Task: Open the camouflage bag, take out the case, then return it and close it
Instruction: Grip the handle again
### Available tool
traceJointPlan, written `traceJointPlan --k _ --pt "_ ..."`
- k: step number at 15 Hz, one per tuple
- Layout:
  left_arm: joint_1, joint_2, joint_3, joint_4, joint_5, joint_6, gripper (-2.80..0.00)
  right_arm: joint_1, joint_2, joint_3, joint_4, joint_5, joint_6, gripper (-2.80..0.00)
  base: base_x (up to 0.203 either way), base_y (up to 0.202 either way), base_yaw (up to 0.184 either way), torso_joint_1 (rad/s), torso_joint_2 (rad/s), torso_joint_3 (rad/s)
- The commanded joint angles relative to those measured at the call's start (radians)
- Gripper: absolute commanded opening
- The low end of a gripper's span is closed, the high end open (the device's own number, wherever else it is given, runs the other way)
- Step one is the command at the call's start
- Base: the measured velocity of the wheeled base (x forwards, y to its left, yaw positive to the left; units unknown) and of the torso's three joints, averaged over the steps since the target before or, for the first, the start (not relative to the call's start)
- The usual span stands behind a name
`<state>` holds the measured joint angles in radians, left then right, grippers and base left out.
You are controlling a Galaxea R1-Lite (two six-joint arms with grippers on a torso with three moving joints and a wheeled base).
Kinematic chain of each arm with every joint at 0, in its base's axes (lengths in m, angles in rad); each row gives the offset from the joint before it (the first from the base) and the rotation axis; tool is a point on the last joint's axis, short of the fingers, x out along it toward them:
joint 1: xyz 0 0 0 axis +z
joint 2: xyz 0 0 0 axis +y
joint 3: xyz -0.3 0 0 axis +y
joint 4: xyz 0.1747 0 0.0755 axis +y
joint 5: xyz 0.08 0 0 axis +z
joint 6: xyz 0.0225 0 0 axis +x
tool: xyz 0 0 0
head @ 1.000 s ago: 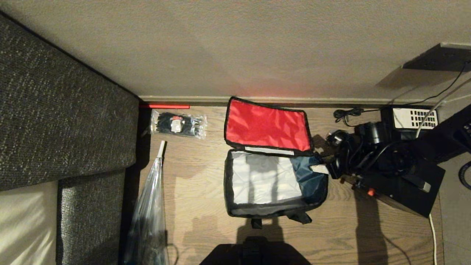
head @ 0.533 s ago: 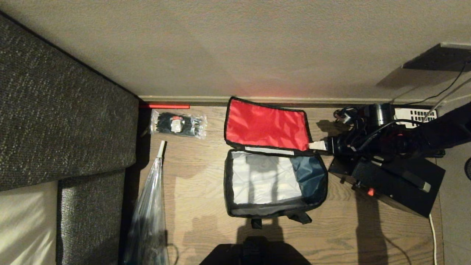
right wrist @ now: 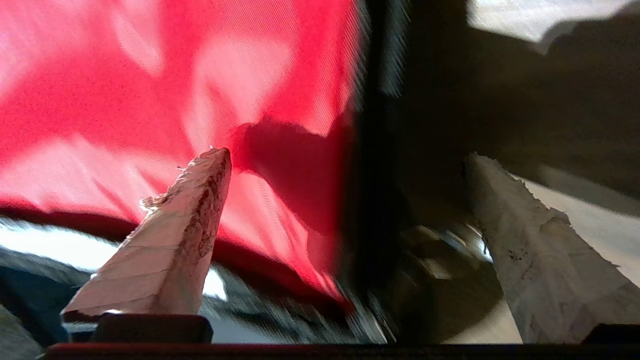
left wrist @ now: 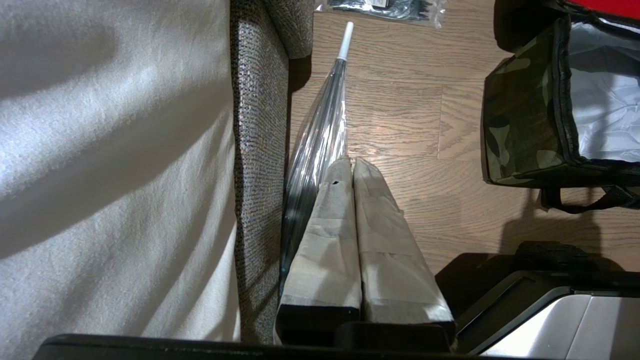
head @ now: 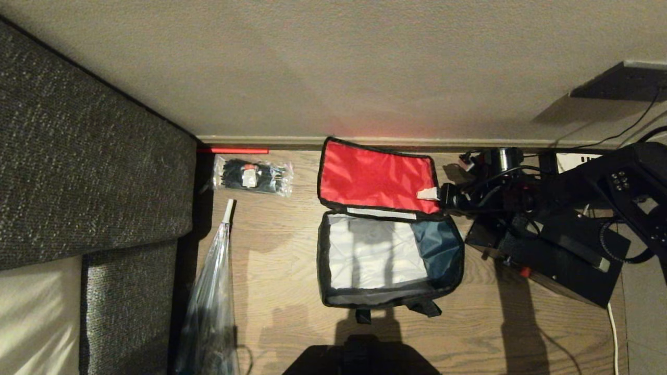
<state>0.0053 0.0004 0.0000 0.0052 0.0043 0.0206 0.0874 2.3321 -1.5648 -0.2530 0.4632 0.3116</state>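
The right end effector (right wrist: 345, 165) is hanging spread across the open bag's (head: 388, 260) lid edge; the case (head: 568, 260) is lying beside it.

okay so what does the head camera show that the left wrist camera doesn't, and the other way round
Only the head view shows the black case on the floor right of the camouflage bag and the right gripper at the lid's right edge. Only the left wrist view shows the left gripper, fingers together, high beside the sofa, and the bag's camouflage side. Both show the open bag, the clear umbrella, the packet and the sofa.
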Motion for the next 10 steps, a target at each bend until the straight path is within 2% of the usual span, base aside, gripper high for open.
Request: traceJointPlan --k 1,2,10 --pt "0.001 -0.002 0.003 0.0 0.0 0.0 -2.8 0.008 0.041 -0.053 -0.002 0.018 0.032 0.0 0.0 0.0 0.0 0.0 0.0 0.0" --pt "0.001 -0.002 0.003 -0.001 0.0 -0.001 -2.8 0.006 0.039 -0.054 0.001 0.025 0.03 -2.8 0.0 0.0 0.0 0.0 0.0 0.0" --pt "0.001 -0.002 0.003 -0.001 0.0 0.001 -2.8 0.006 0.014 -0.036 -0.037 0.014 -0.003 -2.8 0.0 0.0 0.0 0.0 0.0 0.0"
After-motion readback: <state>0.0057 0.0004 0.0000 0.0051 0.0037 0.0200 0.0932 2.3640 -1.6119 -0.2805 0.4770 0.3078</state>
